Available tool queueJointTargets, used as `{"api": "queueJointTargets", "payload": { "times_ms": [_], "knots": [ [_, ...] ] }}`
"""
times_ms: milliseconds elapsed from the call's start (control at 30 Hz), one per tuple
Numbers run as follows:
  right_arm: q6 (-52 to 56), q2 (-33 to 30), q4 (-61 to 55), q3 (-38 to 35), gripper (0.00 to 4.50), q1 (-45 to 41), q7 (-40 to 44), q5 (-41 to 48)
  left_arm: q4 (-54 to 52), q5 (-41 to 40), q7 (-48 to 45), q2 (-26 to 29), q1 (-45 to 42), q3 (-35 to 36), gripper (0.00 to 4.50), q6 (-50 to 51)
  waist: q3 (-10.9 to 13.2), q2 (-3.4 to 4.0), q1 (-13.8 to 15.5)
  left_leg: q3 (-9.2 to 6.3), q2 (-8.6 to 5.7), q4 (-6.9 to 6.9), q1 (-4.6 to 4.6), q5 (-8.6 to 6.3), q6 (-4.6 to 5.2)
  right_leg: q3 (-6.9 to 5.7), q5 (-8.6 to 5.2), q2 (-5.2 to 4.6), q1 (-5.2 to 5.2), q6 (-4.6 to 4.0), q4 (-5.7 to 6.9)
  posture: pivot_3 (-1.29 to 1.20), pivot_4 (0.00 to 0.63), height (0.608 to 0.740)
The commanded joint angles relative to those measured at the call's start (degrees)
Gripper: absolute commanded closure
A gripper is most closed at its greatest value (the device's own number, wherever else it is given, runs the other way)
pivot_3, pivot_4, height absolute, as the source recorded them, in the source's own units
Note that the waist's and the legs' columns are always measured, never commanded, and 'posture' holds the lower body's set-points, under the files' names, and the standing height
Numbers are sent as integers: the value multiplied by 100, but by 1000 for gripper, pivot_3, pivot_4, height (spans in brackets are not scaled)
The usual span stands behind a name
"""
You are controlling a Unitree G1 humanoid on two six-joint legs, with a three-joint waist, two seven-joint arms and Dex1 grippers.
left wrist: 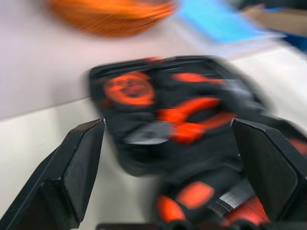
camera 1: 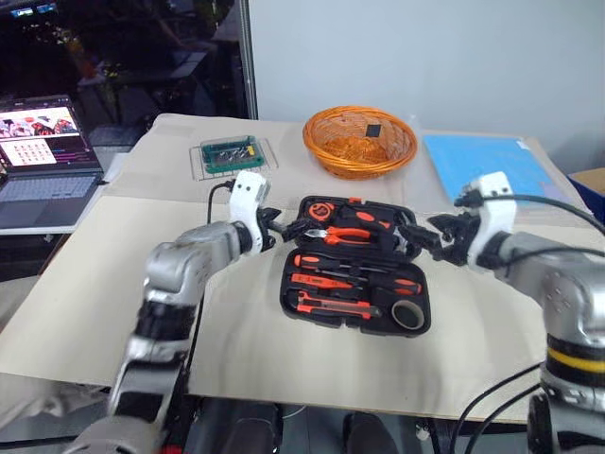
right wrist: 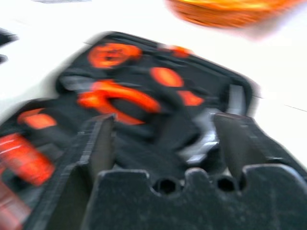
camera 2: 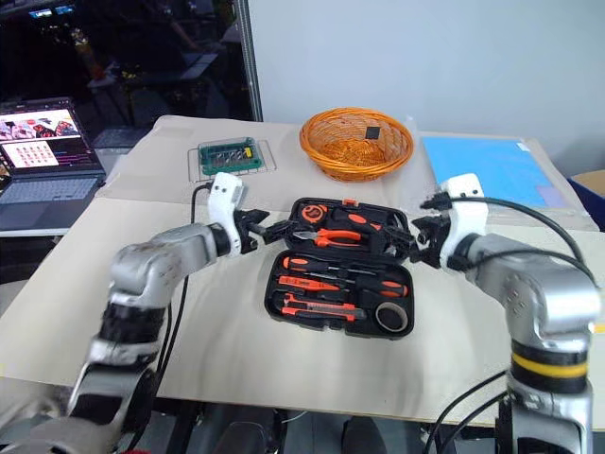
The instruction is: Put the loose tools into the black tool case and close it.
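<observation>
The left gripper hangs just beside the left end of the black tool case's far half, its two black fingers spread wide apart and empty, the forearm reaching in from the left and pointing slightly downward toward the middle. The case lies open on the beige table cover in front of the orange wicker basket, and the screwdrivers, utility knife and tape roll already sit in the near half's recesses. Being stiff moulded plastic loaded with steel tools, it likely feels fairly heavy and a bit slick; the far half is probably best lifted by its two outer ends so it folds toward the near edge. The right gripper mirrors the left at the opposite end, fingers parted with nothing between them, wrist angled gently down.
</observation>
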Motion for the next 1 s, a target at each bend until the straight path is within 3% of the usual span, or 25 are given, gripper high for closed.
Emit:
{"api": "queueJointTargets", "payload": {
  "times_ms": [33, 167, 300, 400, 433, 467, 733, 800, 833, 1000],
  "knots": [
    [248, -1, 1032, 495, 28, -701, -601, -713, 1413, 401, -96, -117, -816, 23, 0, -412, 0, 0, -27, 1, -5, 0, 0, 0, 0, 2, 0, 0, -5, -1, 7, 0, 150, 740],
    [282, 414, 2101, -3, 28, -1236, -724, -620, 2843, 801, -304, -242, -1452, -47, 0, -1003, 1, -1, -51, 3, -15, -12, -8, 0, 0, 3, 2, -1, -18, -5, 5, 0, 150, 740],
    [278, 518, 2889, -22, 28, -1529, -703, -716, 4138, 1123, -326, -465, -1933, 38, 0, -1596, 1, -2, -66, 3, -31, -18, -19, -1, 1, 3, 3, -14, -30, -3, 7, 0, 150, 740],
    [234, 564, 3304, 67, 0, -1625, -667, -808, 4716, 1204, -444, -560, -2124, 151, 607, -1767, 1, -2, -80, -1, -39, -18, -29, -2, 3, 3, 4, -20, -37, 1, 7, 0, 150, 740],
    [147, 568, 3477, 116, 521, -1641, -659, -868, 4869, 1197, -510, -603, -2166, 197, 950, -1810, 1, -2, -82, -1, -40, -18, -33, -2, 3, 3, 4, -20, -42, 1, 7, 0, 150, 740],
    [47, 572, 3638, 145, 683, -1660, -672, -934, 4994, 1190, -545, -639, -2200, 252, 1287, -1855, 1, -2, -81, -2, -40, -18, -35, -2, 3, 2, 4, -20, -45, 1, 9, 0, 150, 740],
    [-182, 552, 3996, 143, 3470, -1736, -511, -1007, 5409, 1259, -794, -747, -2410, 569, 4027, -2156, 1, -2, -109, -8, -41, -10, -20, -1, 2, 0, 5, -20, -23, 5, 15, 0, 150, 740],
    [-164, 586, 3974, 108, 4127, -1765, -458, -971, 5473, 1294, -835, -745, -2443, 602, 4500, -2193, 1, -2, -105, -12, -43, -7, -17, -1, 2, -2, 5, -20, -18, 6, 16, 0, 150, 740],
    [-167, 591, 3965, 119, 4421, -1775, -433, -976, 5503, 1308, -853, -745, -2456, 617, 4500, -2216, 1, -2, -107, -14, -43, -5, -17, -1, 1, -3, 5, -20, -16, 7, 15, 0, 150, 740],
    [-578, 764, 3551, 54, 4466, -1722, -208, -843, 5397, 1318, -1295, -764, -2474, 683, 4500, -2698, 2, -3, -131, -13, -44, -4, -17, -1, 1, -2, 6, -20, -19, 9, 16, 0, 150, 740]
  ]
}}
